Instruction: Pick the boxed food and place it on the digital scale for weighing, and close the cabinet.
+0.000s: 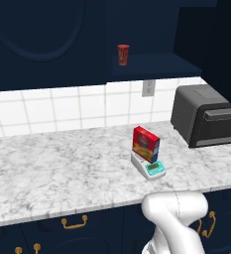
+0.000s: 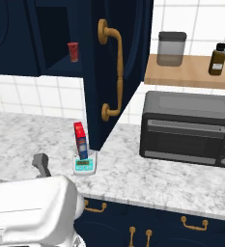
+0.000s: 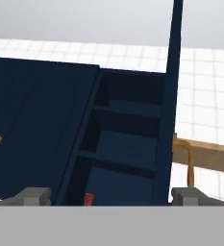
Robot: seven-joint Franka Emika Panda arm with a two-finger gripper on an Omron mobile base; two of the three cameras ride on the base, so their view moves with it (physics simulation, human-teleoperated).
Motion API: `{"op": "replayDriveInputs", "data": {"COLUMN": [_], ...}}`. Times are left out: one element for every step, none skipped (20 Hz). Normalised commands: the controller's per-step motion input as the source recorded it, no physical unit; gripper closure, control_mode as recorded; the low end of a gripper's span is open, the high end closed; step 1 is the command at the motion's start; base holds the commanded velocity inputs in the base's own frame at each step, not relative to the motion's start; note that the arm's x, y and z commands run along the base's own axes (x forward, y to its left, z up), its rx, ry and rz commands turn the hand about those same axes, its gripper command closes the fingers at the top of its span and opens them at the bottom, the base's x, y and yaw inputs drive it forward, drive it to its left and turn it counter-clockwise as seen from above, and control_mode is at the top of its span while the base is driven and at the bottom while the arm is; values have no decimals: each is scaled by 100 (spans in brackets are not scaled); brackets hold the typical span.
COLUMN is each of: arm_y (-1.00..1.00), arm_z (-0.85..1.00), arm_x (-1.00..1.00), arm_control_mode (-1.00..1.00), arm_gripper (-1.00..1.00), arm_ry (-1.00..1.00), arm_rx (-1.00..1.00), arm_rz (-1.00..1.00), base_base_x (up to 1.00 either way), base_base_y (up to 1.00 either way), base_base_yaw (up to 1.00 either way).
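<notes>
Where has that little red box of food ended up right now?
The boxed food stands upright on the digital scale on the marble counter, left of the black toaster oven, below the open cabinet door.

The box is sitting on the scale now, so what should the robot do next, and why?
Probably move the open pincer toward the cabinet door and push it shut. The boxed food already stands on the digital scale, but the door still hangs wide open, with the shelves and a small red cup showing inside.
</notes>
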Motion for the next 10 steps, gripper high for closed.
{"op": "replayDriveInputs", "data": {"arm_y": [-10, 0, 0, 0, 0, -26, -31, -13, 0, 0], "arm_z": [-100, -100, -100, -100, -100, -88, -94, -94, -88, -85], "arm_x": [61, 100, 100, 100, 100, 100, 100, 100, 100, 100], "arm_control_mode": [-100, -100, -100, -100, -100, -100, -100, -100, -100, -100], "arm_gripper": [-100, -100, -100, -100, -100, -100, -100, -100, -100, -100], "arm_ry": [-42, -32, -34, -36, -35, -31, -24, -19, -20, -20], "arm_rx": [31, 27, 25, 27, 27, 29, 31, 27, 24, 23], "arm_rz": [-13, -8, -8, -5, -4, -4, -4, -4, -2, 0], "base_base_x": [0, 0, 0, 0, 0, 0, 0, 0, 0, 0], "base_base_y": [0, 0, 0, 0, 0, 0, 0, 0, 0, 0], "base_base_yaw": [0, 0, 0, 0, 0, 0, 0, 0, 0, 0]}}
